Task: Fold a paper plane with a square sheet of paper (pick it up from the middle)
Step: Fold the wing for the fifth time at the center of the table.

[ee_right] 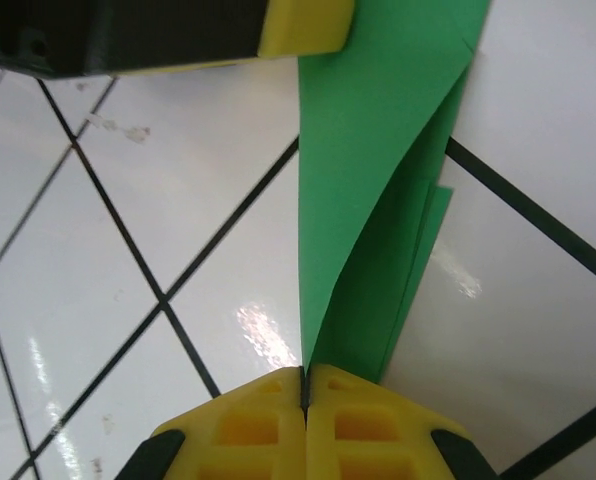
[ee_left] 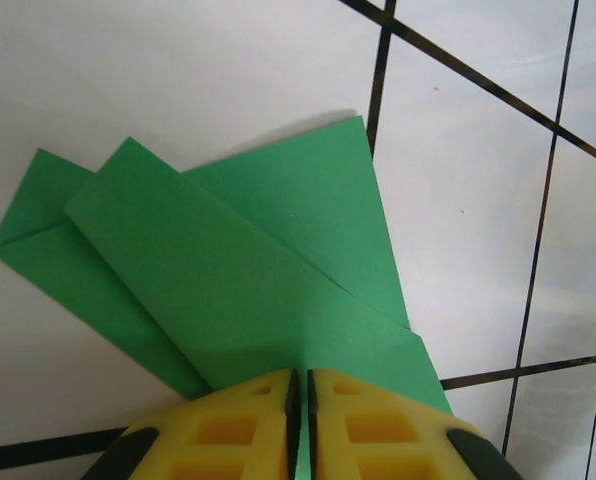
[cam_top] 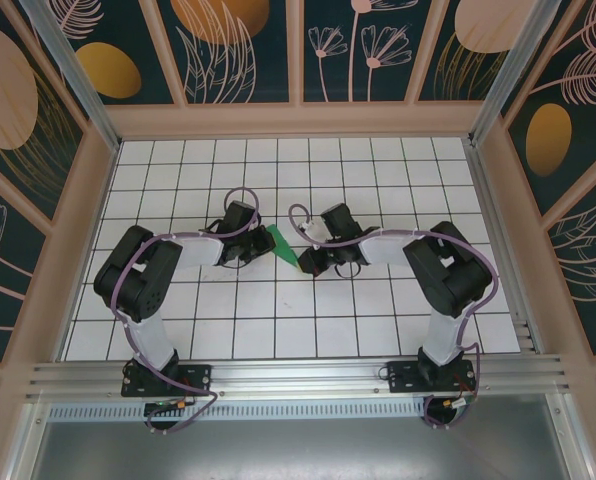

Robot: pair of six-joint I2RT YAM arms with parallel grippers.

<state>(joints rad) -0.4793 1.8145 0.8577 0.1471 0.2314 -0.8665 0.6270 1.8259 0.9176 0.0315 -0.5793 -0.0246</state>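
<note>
Left wrist view — left gripper (ee_left: 298,378) slightly open at half-folded paper plane (ee_left: 238,270); right gripper (ee_right: 305,374) pressed shut on its other end.

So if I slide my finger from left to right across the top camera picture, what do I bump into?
First the left arm, then the left pincer, the green paper, the right pincer, and last the right arm.

Green paper (ee_left: 238,270) looking matt, smooth, thin, creases holding crisp. Left gripper's pads (ee_left: 248,425) showing yellow, matt, moulded; plastic or foam unclear. Table tiles (ee_right: 128,250) shining glossy white, reflecting lights, carrying faint smudges. Front rail (cam_top: 298,378) looking like brushed metal. Surround frame (cam_top: 298,120) appearing pale matt wood. Arm casings (cam_top: 138,280) showing black plastic, slightly glossy.
</note>
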